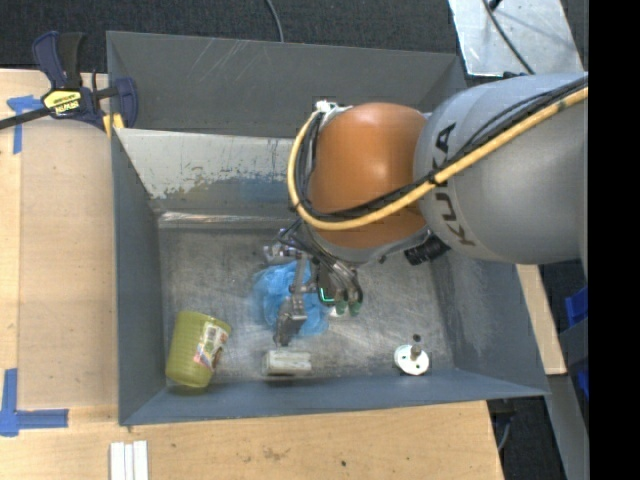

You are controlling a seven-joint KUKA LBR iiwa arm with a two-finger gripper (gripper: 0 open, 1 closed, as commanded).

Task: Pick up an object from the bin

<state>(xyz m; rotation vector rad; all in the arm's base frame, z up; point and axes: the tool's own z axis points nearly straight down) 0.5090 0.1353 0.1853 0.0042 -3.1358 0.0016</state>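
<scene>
One end effector (pixel 293 320) logged, low over the middle of the floor of the grey metal bin (pixel 135 298). Sits directly over a crumpled blue thing (pixel 268 290), soft-looking like thin plastic or cloth, lying at mid-floor. Overlaps the right half of that blue thing. Touching or just above: cannot tell. Released or clenched: cannot tell, as the working end is seen from above and merges with the blue folds. Carries a small green light (pixel 326 294) on its right side.

Immediately above: rounded orange cover (pixel 365 173) on the wrist, ringed by a yellow cable (pixel 300 158) and dark cables. Behind it, to the right: thick grey arm (pixel 510 168), crossing the bin's right wall.

Just below the end effector, near the front wall: small pale flat block (pixel 287 362), close to the blue thing but apart from it.

Further left, toward the near left corner: yellow-green cup (pixel 197 348), lying on its side, with a printed patch on its flank.

To the right, near the front right corner: small white round piece (pixel 411 359) with a short peg standing up, well apart from the rest.
</scene>
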